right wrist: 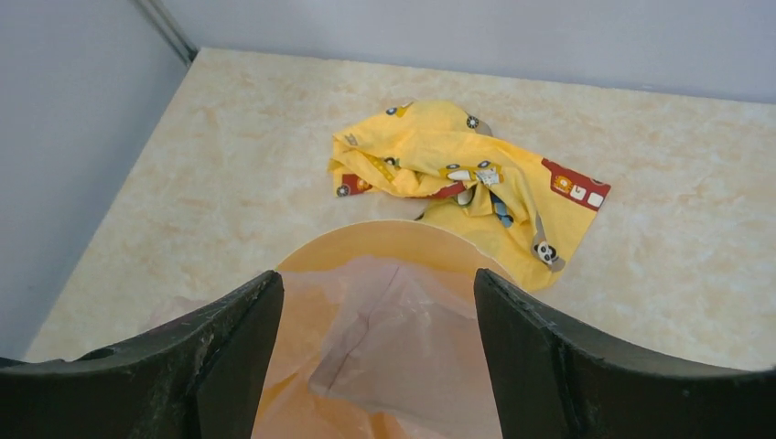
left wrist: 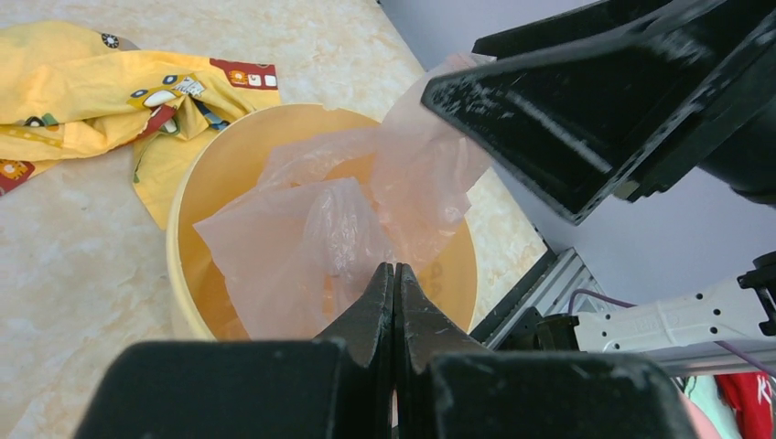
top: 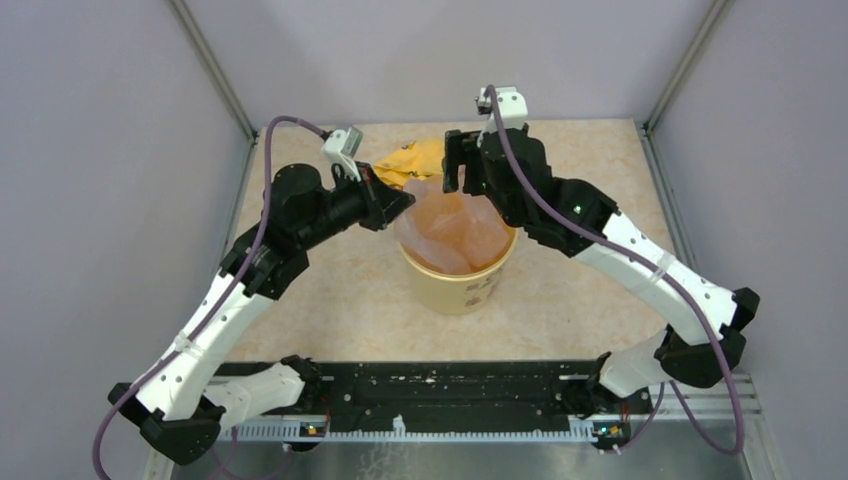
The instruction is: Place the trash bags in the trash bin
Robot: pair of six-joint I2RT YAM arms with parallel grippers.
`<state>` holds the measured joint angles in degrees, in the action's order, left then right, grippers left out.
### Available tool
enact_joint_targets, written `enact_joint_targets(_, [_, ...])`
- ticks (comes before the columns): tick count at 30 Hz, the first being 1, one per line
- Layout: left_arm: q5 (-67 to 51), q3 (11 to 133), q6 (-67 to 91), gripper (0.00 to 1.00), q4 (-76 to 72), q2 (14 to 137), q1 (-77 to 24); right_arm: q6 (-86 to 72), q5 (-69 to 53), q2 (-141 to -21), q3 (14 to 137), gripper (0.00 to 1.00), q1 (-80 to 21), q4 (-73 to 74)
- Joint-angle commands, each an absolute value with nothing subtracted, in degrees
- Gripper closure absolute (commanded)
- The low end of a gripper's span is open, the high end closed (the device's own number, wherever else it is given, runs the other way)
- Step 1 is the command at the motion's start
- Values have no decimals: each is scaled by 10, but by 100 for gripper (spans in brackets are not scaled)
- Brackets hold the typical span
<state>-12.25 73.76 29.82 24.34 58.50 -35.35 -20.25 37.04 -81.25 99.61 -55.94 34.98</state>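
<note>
The trash bags (top: 452,232) sit mostly inside the trash bin (top: 462,292), with one flap above the rim. The left gripper (left wrist: 394,271) is fully closed at the film; whether it pinches, I cannot tell. The right gripper (right wrist: 377,282) is spread wide and empty. Press the flap down centrally and avoid tipping the bin.

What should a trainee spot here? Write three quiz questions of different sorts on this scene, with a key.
1. Fill in: the pink trash bag sits partly in the trash bin, one flap rising ___ its rim.
2. True or false: the left gripper is shut and the right gripper is open.
3. The crumpled yellow cloth lies: A inside the bin; B on the table beside the bin; C under the bin.
Key: 1 above; 2 true; 3 B.
</note>
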Motion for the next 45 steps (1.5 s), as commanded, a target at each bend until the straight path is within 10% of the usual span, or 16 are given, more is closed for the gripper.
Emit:
enact_joint_targets(1, [-104,736,288,100,243,570,-356,-135,319,-837,1023,26,-553,408])
enact_joint_targets(11, [-71,728,284,100,274,552,-356,-158,338,-797,1012,98,-546,495])
enact_joint_targets(45, [98,575,292,100,410,453,-355,-296,330,-536,701,100,-453,648])
